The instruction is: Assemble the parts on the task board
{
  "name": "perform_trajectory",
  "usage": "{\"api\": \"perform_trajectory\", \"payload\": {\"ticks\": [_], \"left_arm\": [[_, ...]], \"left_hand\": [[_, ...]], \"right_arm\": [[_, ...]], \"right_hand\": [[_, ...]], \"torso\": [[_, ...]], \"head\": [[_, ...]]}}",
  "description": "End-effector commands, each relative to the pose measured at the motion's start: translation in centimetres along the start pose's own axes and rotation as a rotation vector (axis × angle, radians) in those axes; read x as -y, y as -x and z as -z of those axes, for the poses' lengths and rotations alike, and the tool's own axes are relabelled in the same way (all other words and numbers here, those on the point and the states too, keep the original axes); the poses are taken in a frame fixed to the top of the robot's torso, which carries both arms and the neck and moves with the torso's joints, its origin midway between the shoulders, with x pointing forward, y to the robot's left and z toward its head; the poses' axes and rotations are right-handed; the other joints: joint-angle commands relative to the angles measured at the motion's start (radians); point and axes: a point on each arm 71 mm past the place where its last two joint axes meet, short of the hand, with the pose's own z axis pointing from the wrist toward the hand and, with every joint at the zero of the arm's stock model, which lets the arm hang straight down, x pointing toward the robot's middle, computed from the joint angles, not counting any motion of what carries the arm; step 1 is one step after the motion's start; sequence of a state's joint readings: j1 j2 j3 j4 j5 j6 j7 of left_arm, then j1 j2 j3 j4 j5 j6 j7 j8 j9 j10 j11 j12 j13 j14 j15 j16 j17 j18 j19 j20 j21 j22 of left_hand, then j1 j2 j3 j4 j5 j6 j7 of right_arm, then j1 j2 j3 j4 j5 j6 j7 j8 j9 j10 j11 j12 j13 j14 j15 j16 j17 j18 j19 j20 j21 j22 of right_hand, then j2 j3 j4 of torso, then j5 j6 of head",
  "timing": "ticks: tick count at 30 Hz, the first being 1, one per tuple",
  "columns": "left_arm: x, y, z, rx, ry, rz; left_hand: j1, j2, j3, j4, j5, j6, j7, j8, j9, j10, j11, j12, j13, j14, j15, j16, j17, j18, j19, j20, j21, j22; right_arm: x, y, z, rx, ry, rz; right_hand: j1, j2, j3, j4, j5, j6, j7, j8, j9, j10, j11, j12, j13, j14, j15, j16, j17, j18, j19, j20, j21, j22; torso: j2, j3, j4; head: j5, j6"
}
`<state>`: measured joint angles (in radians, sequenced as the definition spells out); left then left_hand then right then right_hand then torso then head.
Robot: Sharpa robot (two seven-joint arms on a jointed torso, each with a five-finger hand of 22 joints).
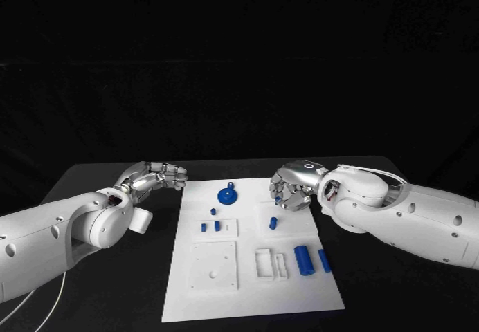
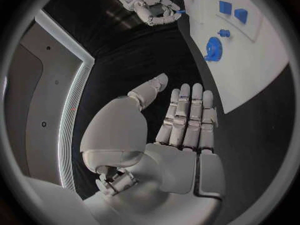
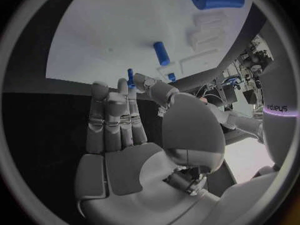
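White task board (image 1: pixel 250 290) sits mid-worktop (image 1: pixel 120 290), blue parts on it. From the head view we see a round knobbed part (image 1: pixel 228 196) at the board's 12 o'clock end, small pegs (image 1: pixel 216 226) on a raised oblong plate below it, one lone peg (image 1: pixel 273 223) toward 3 o'clock, two larger cylinders (image 1: pixel 304 260) near 4 o'clock beside a white recessed holder (image 1: pixel 269 264).

Left hand (image 1: pixel 158 178) hangs off the board's 10 o'clock corner, over bare worktop. Left wrist view gives what the head view can't: fingers (image 2: pixel 187 117) straight and pressed side by side, thumb out, palm empty.

Right hand (image 1: pixel 293 185) is at the board's 1 o'clock corner, fingers curled in the head view. Right wrist view shows a thin blue part (image 3: pixel 130 78) at its fingertips (image 3: pixel 119 100); left wrist view also shows blue at that hand. We can't tell whether it's pinched or just behind the fingers.

The right hand covers the board's far corner. Recess details on the white plates are hard to make out.
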<state>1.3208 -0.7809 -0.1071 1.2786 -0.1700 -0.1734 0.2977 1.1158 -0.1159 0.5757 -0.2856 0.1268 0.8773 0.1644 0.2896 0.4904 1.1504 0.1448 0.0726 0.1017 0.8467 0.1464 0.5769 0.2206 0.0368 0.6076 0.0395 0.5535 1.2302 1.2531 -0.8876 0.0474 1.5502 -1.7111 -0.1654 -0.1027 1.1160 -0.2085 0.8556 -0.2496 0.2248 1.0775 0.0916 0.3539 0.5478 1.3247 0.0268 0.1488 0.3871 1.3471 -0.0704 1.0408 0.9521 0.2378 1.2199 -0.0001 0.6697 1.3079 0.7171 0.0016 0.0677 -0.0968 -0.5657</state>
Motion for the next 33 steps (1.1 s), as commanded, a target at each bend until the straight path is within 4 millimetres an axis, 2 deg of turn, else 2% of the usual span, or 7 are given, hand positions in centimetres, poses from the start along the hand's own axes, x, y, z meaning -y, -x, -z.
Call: {"api": "perform_trajectory", "payload": {"ticks": [1,5,8,19,22,26,33], "left_arm": [[0.2,-0.2,-0.1,-0.004,-0.012,0.013],[0.2,-0.3,-0.1,-0.001,-0.014,0.012],[0.2,-0.4,-0.2,0.002,-0.017,0.014],[0.3,-1.3,-1.0,0.006,-0.02,0.019],[0.3,-1.5,-1.1,0.004,-0.02,0.02],[0.4,-1.8,-1.2,0.003,-0.02,0.021],[0.4,-1.9,-1.3,-0.001,-0.02,0.023]], "left_hand": [[0.002,0.009,-0.005,0.0,0.007,-0.001,-0.003,0.004,-0.002,-0.006,0.001,-0.004,-0.001,0.007,0.0,-0.006,0.001,0.017,-0.001,0.006,-0.004,0.001],[0.002,0.009,-0.005,-0.001,0.007,-0.001,-0.003,0.004,-0.002,-0.006,0.001,-0.003,-0.002,0.007,0.0,-0.006,0.002,0.017,0.0,0.006,-0.005,0.002],[0.003,0.009,-0.005,-0.001,0.007,-0.001,-0.003,0.004,-0.002,-0.006,0.001,-0.003,-0.002,0.008,0.0,-0.007,0.002,0.017,0.0,0.006,-0.005,0.002],[0.004,0.01,-0.004,-0.001,0.008,0.0,-0.004,0.005,-0.002,-0.004,0.0,-0.002,-0.002,0.01,-0.001,-0.007,0.004,0.018,0.001,0.006,-0.005,0.003],[0.004,0.011,-0.004,0.0,0.008,0.0,-0.004,0.006,-0.002,-0.004,0.0,-0.002,-0.002,0.011,-0.001,-0.008,0.005,0.018,0.001,0.006,-0.006,0.003],[0.005,0.011,-0.004,0.0,0.008,0.0,-0.004,0.006,-0.002,-0.003,0.0,-0.001,-0.003,0.011,-0.001,-0.008,0.005,0.018,0.001,0.006,-0.006,0.003],[0.005,0.012,-0.004,0.0,0.009,0.0,-0.005,0.006,-0.002,-0.003,0.0,-0.001,-0.003,0.012,-0.001,-0.009,0.006,0.018,0.002,0.005,-0.006,0.003]], "right_arm": [[-1.7,0.5,-0.1,0.052,0.068,-0.074],[-3.8,0.8,-0.6,0.076,0.127,-0.095],[-5.5,0.7,-1.0,0.084,0.17,-0.108],[-10.8,-1.0,-2.0,0.079,0.297,-0.093],[-11.7,-1.8,-2.1,0.066,0.316,-0.099],[-12.9,-3.4,-1.9,0.032,0.341,-0.091],[-13.4,-5.0,-1.6,-0.002,0.35,-0.085]], "right_hand": [[0.008,0.001,0.007,0.002,0.005,0.006,-0.001,0.004,0.002,0.013,-0.002,0.003,0.001,-0.017,-0.017,0.007,-0.002,0.024,0.006,-0.005,0.005,0.01],[0.008,0.002,0.006,0.002,0.007,0.005,-0.001,0.003,0.003,0.013,-0.002,0.002,0.002,-0.018,-0.016,0.007,-0.002,0.024,0.006,-0.006,0.005,0.01],[0.008,0.003,0.006,0.002,0.01,0.004,-0.001,0.003,0.003,0.012,-0.002,0.001,0.003,-0.018,-0.016,0.007,-0.002,0.024,0.006,-0.006,0.005,0.01],[0.007,0.006,0.003,0.0,0.014,0.002,-0.001,0.002,0.005,0.011,-0.002,0.0,0.006,-0.019,-0.016,0.008,-0.003,0.024,0.005,-0.008,0.005,0.011],[0.007,0.007,0.003,-0.001,0.014,0.002,0.0,0.002,0.006,0.011,-0.002,0.0,0.006,-0.019,-0.016,0.008,-0.003,0.024,0.005,-0.008,0.005,0.011],[0.007,0.007,0.002,-0.002,0.015,0.002,0.0,0.002,0.006,0.011,-0.002,0.0,0.007,-0.019,-0.016,0.008,-0.003,0.024,0.005,-0.008,0.005,0.011],[0.007,0.008,0.001,-0.004,0.016,0.002,0.0,0.001,0.007,0.011,-0.002,0.0,0.008,-0.019,-0.016,0.009,-0.004,0.024,0.005,-0.008,0.005,0.011]], "torso": [[-0.002,-0.0005,0.0014],[-0.003,0.0009,0.0034],[-0.005,0.0004,0.0055],[-0.014,-0.006,0.0106],[-0.015,-0.0081,0.0111],[-0.013,-0.0079,0.0119],[-0.012,-0.0051,0.0104]], "head": [[0.016,0.003],[0.038,0.005],[0.06,0.003],[0.124,-0.013],[0.136,-0.017],[0.149,-0.022],[0.164,-0.034]]}}
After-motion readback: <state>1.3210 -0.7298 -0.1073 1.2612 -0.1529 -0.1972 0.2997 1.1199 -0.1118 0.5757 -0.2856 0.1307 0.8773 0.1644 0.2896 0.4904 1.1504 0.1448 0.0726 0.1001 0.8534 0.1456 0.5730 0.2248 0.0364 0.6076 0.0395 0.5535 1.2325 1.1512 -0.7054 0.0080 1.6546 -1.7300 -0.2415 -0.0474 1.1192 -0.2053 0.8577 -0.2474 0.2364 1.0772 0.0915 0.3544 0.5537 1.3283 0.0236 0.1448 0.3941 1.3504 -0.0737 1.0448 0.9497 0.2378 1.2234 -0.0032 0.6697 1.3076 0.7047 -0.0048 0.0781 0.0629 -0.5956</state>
